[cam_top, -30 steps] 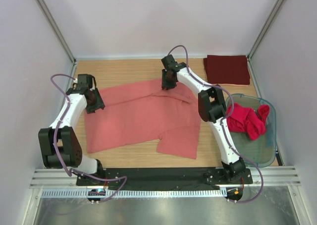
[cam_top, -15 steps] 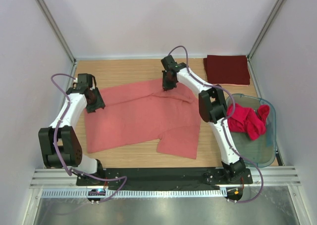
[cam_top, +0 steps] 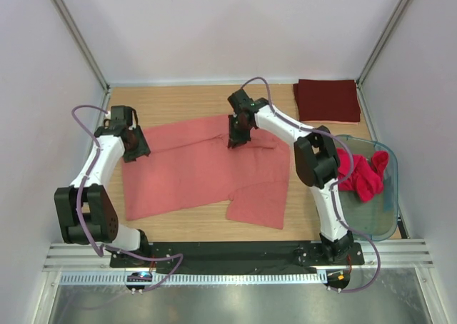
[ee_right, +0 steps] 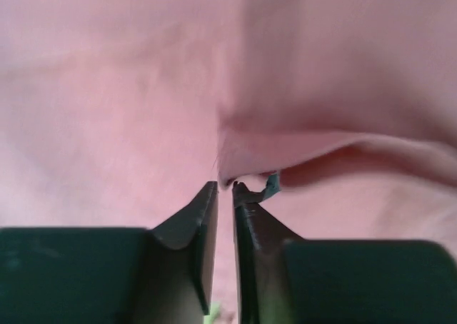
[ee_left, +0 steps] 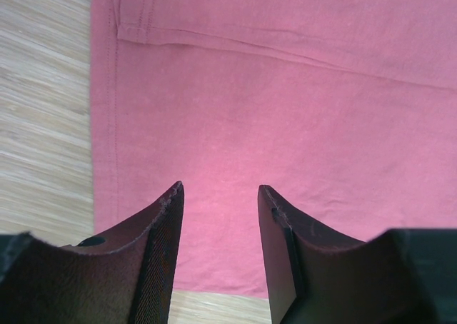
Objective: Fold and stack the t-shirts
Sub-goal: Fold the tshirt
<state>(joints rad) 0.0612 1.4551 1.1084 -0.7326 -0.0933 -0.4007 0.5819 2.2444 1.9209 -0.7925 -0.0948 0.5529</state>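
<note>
Enclosure: plain white walls (cam_top: 235, 24) on 3 sides, with slanted aluminium posts (cam_top: 75, 31) at the 2 far corners. The floor of the cell is a light wood-grain counter (cam_top: 186, 99). Its near edge is bordered by a black strip (cam_top: 228, 251), then an aluminium rail (cam_top: 78, 256) where both arm bases are bolted, then a brushed metal sheet (cam_top: 235, 302).

Cloth on the counter:
- The salmon-pink t-shirt (cam_top: 193, 167) lies spread flat across the middle, slightly askew. 1 sleeve points to the near right, and there is a small pucker near the far edge.
- The maroon t-shirt (cam_top: 327, 100) is folded into a neat rectangle in the far right corner, well apart from the pink one.
- The red-pink t-shirts (cam_top: 353, 173) are bunched in a heap inside the greenish translucent tub (cam_top: 375, 220), which sits at the right edge beside the right arm.

Left end effector (ee_left: 218, 190): over the far left corner of the salmon-pink shirt. Its fingers are parted with a moderate gap and nothing is between them — flat cloth and a hemmed edge lie below, with bare wood to the side.

Right end effector (ee_right: 225, 185): over the far middle of the same shirt, at the pucker. Its fingers are drawn narrow, almost together. A raised ridge of cloth sits right at the tips — I cannot tell whether it is pinched or only touched.
</note>
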